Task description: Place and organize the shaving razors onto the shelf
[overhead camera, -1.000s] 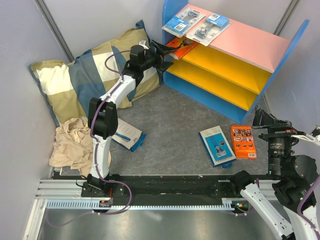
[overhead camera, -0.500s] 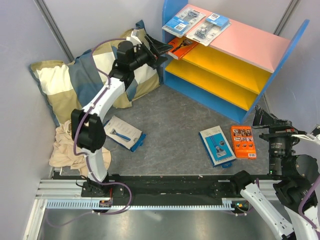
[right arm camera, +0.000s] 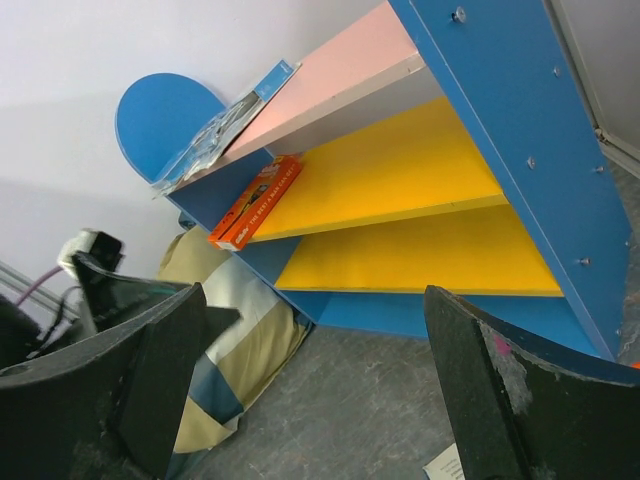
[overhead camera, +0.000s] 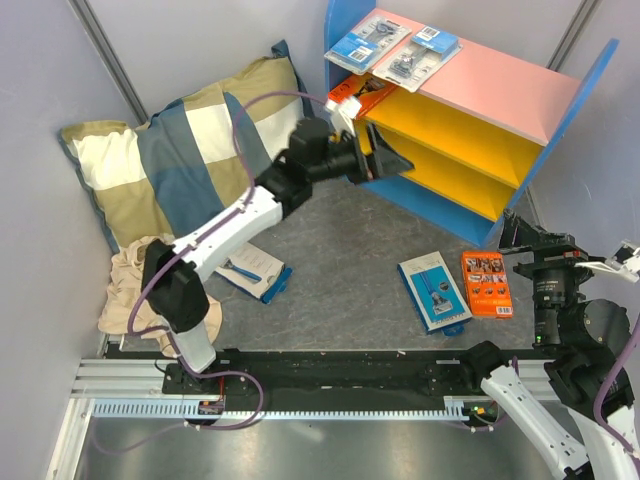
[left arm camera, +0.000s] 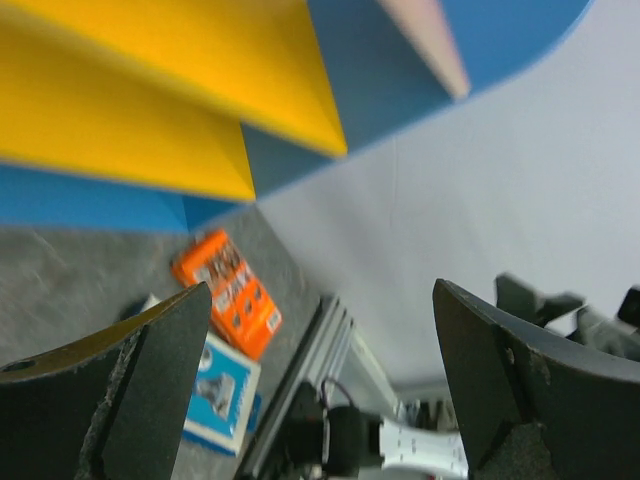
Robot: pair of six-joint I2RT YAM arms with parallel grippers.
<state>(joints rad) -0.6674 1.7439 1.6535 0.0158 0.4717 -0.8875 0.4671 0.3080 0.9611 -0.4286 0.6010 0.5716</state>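
The shelf [overhead camera: 560, 100] stands at the back right, blue sides, pink top board, two yellow boards. Two blister razor packs [overhead camera: 366, 42] [overhead camera: 418, 55] lie on the pink board. An orange razor box [overhead camera: 352, 95] lies at the left end of the upper yellow board. On the floor lie a blue/white box [overhead camera: 434, 293], an orange box [overhead camera: 487, 283] and another blue/white box [overhead camera: 250, 270]. My left gripper [overhead camera: 398, 160] is open and empty in front of the yellow boards. My right gripper [overhead camera: 532, 238] is open and empty near the shelf's right foot.
A checked pillow [overhead camera: 170, 160] leans in the back left corner, and a beige cloth [overhead camera: 140, 285] lies in front of it. Grey walls close in left, back and right. The right wrist view shows the shelf [right arm camera: 500, 120], the orange box [right arm camera: 255, 202] and the pillow [right arm camera: 240, 340].
My left gripper has come away from the orange box at the shelf's left end and swung right and higher, in front of the yellow boards. The right arm has barely moved.
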